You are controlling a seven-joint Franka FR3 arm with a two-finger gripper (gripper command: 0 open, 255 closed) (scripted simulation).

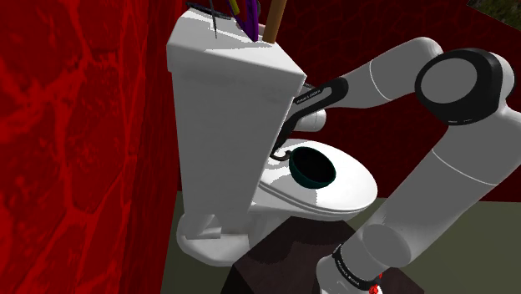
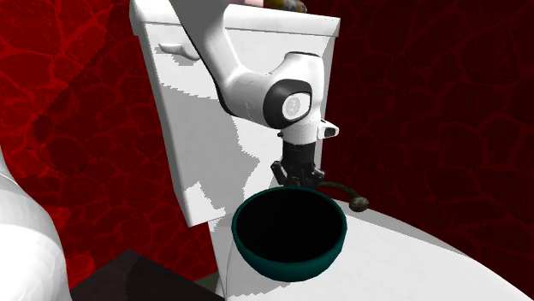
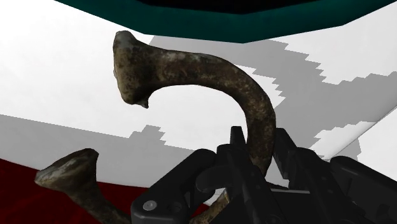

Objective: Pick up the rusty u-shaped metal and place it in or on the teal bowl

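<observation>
Claw (image 3: 259,145) clamped on the bend of the rusty U-shaped metal (image 3: 191,67), which hangs just beside the teal bowl (image 3: 191,28), over the toilet lid (image 3: 63,83). Likely stiff, dense iron; the rough rust should grip well. Mid-bend looks like a balanced hold, though the flared ends could pivot or clip the bowl's rim.

Rough, pitted rusty metal U-piece (image 3: 191,70), smooth teal bowl (image 2: 289,252), smooth white toilet lid (image 1: 355,179), matt black jaws.
</observation>
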